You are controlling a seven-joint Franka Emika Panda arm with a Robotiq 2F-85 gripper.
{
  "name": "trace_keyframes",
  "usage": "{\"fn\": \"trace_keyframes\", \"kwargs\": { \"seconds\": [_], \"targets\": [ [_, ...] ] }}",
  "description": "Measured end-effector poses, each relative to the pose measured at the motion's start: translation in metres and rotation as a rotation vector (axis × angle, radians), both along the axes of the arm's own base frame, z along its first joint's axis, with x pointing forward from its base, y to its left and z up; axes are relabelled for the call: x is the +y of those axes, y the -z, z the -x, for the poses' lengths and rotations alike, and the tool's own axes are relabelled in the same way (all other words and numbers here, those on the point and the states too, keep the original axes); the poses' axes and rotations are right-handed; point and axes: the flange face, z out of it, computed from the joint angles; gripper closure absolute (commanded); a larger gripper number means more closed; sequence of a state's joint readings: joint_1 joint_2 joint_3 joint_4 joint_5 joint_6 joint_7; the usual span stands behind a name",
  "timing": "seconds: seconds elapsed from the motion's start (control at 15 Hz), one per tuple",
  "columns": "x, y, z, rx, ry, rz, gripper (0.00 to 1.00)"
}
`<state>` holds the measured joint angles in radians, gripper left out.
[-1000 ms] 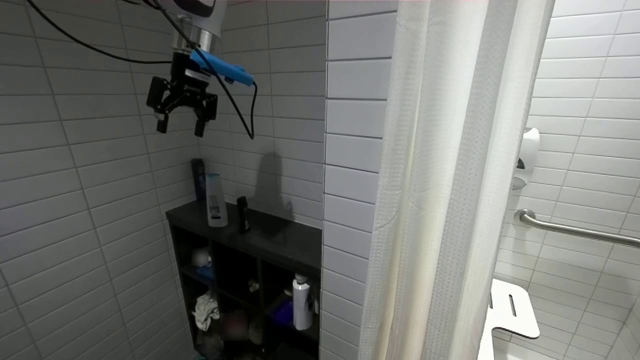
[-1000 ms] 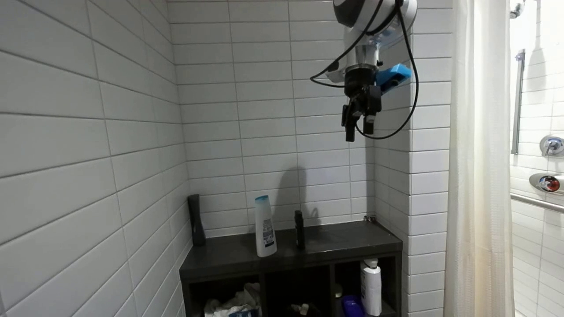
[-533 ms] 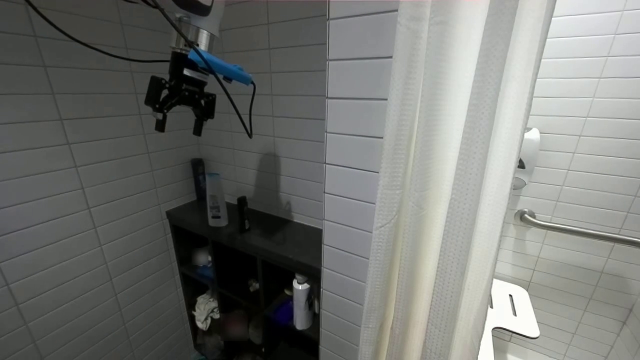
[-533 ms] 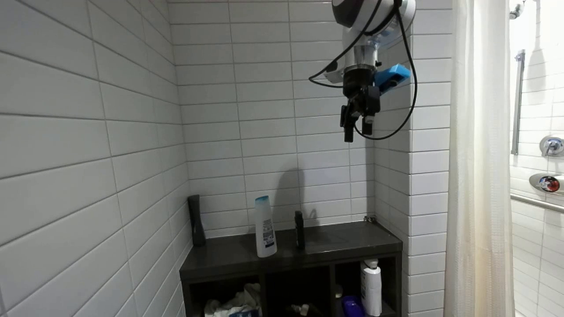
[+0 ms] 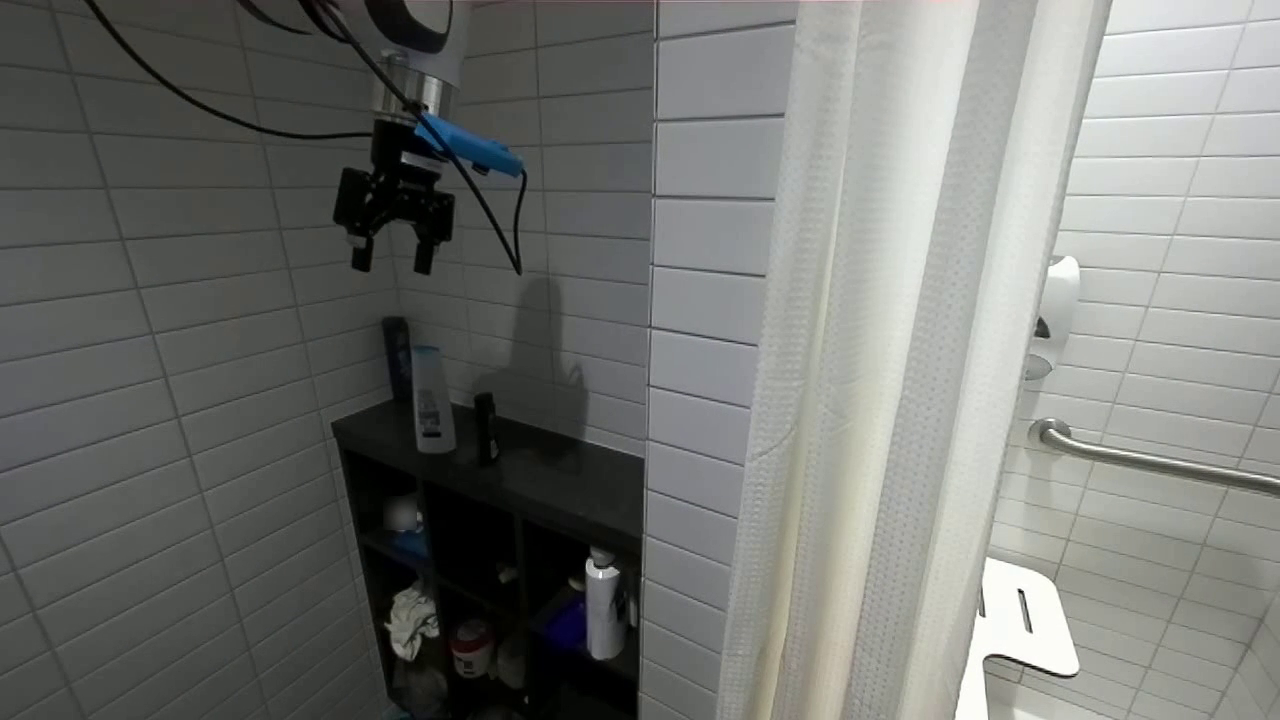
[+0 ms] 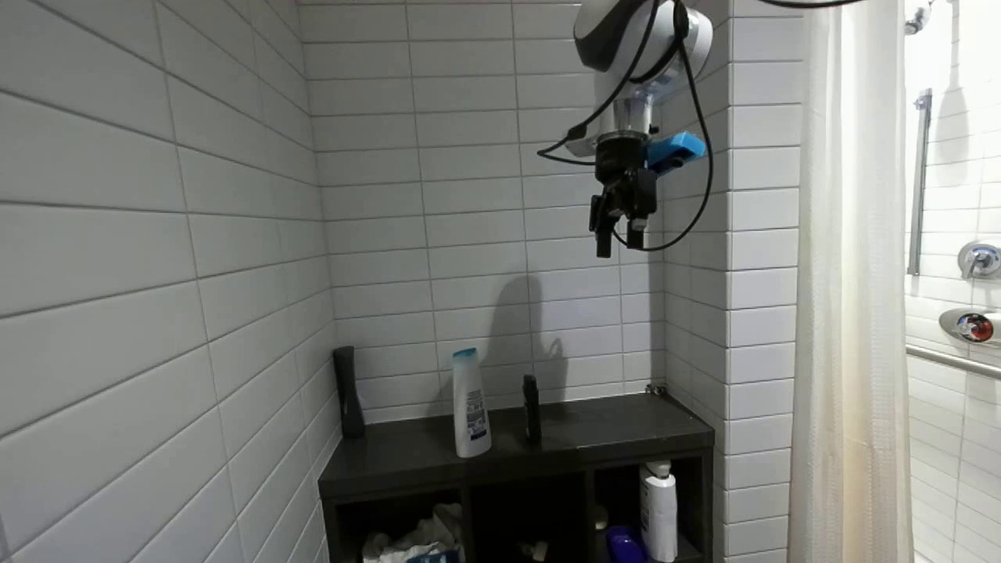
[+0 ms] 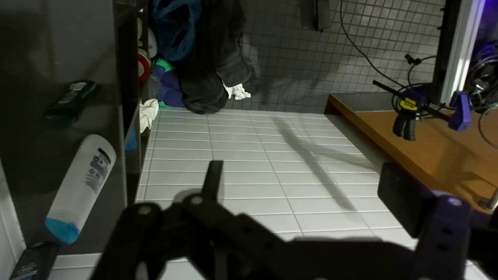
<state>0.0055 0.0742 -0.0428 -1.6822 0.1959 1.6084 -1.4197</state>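
My gripper (image 5: 392, 265) is open and holds nothing. It hangs fingers down, high above the dark shelf unit (image 6: 626, 426), and touches nothing. It also shows in an exterior view (image 6: 619, 246) and in the wrist view (image 7: 301, 175), with a wide gap between its fingers. A white bottle with a blue cap (image 6: 471, 407) stands on the shelf top, also in the wrist view (image 7: 85, 182). A small dark bottle (image 6: 532, 408) stands to its right, and shows dark green in the wrist view (image 7: 72, 102). A tall dark bottle (image 6: 349, 391) stands in the left corner.
A white bottle (image 6: 659, 512) and a purple item (image 6: 626, 543) stand in a compartment; cloths (image 6: 422, 539) fill another. Tiled walls (image 5: 560, 200) enclose the shelf. A white curtain (image 5: 900, 350) hangs at the right. A wooden surface (image 7: 435, 151) with a clamp shows in the wrist view.
In the last half second the arm and open gripper have moved nearer the wall behind the shelf and slightly lower. The gripper's shadow has shifted on the wall. The bottles have not moved.
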Motion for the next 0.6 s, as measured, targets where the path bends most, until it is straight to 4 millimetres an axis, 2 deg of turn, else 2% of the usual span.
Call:
{"fn": "trace_keyframes", "kwargs": {
  "seconds": [0.27,0.6],
  "targets": [
    [0.002,-0.001,-0.026,-0.031,-0.076,0.044,0.00],
    [0.011,-0.005,-0.048,-0.077,-0.261,0.102,0.00]
  ]
}}
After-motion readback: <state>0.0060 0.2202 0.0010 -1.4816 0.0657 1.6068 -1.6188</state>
